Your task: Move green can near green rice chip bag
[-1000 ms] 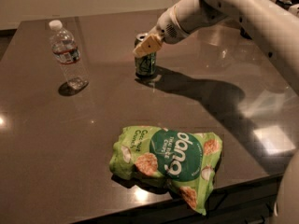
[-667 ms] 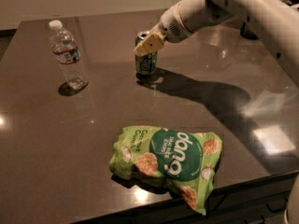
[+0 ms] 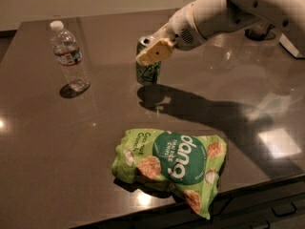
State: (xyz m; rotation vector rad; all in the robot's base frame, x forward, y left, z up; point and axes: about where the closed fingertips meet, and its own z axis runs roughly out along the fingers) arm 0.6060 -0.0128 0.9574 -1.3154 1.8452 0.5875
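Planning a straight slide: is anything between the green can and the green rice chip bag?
Nothing visible: only table surface and the arm's shadow lie between the green can and the green rice chip bag. The water bottle stands well aside of that line. The gripper is at the can's top.

My arm (image 3: pixel 224 13) is a thick, smooth white tube, with a thin yellowish band ringing the wrist and a grey vented patch beside it. My gripper (image 3: pixel 152 53), cream-yellow and blocky at its tip, is near the far edge of the table (image 3: pixel 57 142), about midway along.
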